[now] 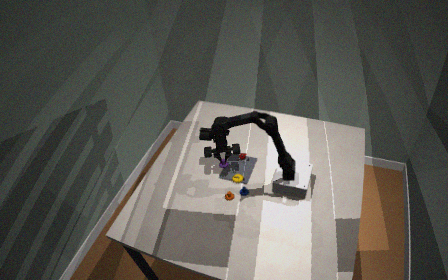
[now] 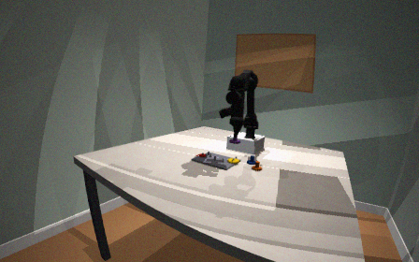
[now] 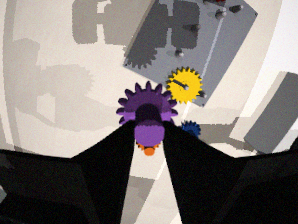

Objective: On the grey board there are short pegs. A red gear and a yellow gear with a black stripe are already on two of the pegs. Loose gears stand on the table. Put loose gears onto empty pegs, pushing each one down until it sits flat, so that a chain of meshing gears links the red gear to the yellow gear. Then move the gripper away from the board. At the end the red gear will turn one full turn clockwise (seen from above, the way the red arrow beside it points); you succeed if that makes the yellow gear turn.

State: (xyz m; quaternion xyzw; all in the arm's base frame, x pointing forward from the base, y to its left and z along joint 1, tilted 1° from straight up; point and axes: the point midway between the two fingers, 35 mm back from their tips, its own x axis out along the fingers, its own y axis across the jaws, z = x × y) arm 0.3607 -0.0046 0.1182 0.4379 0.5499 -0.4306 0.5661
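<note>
Pincer: the gripper (image 1: 224, 159) (image 2: 235, 136) (image 3: 148, 125) is closed on the purple gear's knob, and up in the air we go!
Purple gear: here it is (image 1: 224, 164) (image 2: 235, 140) (image 3: 148, 102), hanging clear of the table, teeth out in front of the fingers. Looks light and stiff, I'd say, perhaps a touch slippery on that smooth knob; the knob is the place to grip, leaving the teeth free.
Grey board: the board (image 1: 248, 172) (image 2: 223, 165) (image 3: 219, 60) lies just beyond, bare pegs showing between the two fixed gears. The next move, surely, is over a peg, then straight down; a tilt could jam it.
Yellow gear: on its peg (image 1: 238, 178) (image 2: 233, 161) (image 3: 184, 85), black stripe up.
Red gear: at the far end (image 1: 243, 156) (image 2: 202, 155) (image 3: 216, 1), barely in the wrist view.
Blue gear: on the table (image 1: 244, 191) (image 2: 252, 160) (image 3: 190, 129), near the board, knob for a handle.
Orange gear: just beside the blue (image 1: 229, 196) (image 2: 256, 166) (image 3: 149, 151), likewise knobbed and probably rigid.
Writing: no brand, label or lettering readable anywhere.
</note>
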